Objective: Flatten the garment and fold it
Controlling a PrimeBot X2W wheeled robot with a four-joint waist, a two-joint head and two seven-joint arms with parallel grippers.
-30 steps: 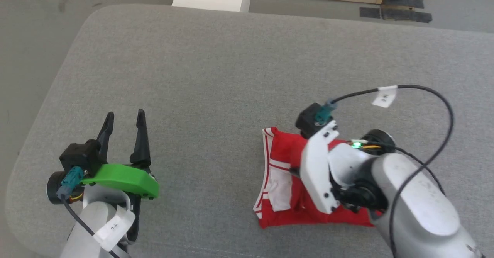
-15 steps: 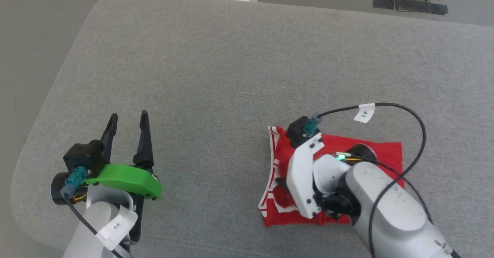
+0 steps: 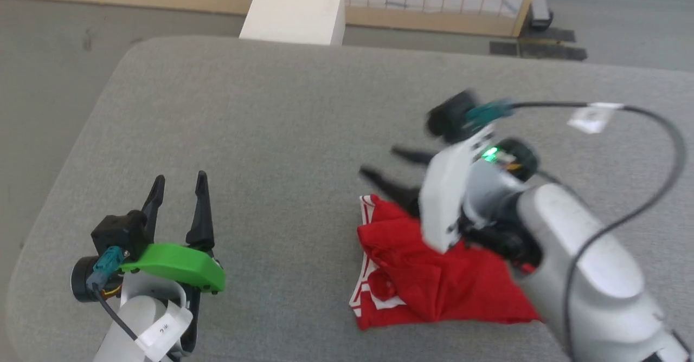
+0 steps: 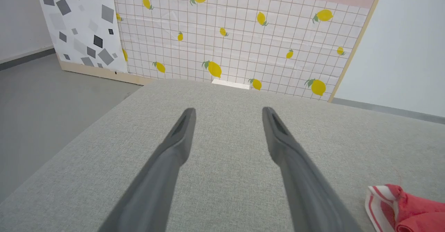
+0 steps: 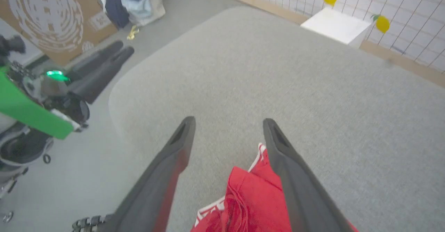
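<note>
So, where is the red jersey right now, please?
Head view: the red jersey lies bunched on the grey padded surface, right of centre, beneath the right gripper.

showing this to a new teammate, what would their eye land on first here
The red garment, bunched with its white-striped trim at the left, lies near the right front of the grey padded surface. The right claw hangs open just over its far left edge, nothing in it. The left claw sits open and empty at the near left, and a lemon-print panel stands behind.
</note>
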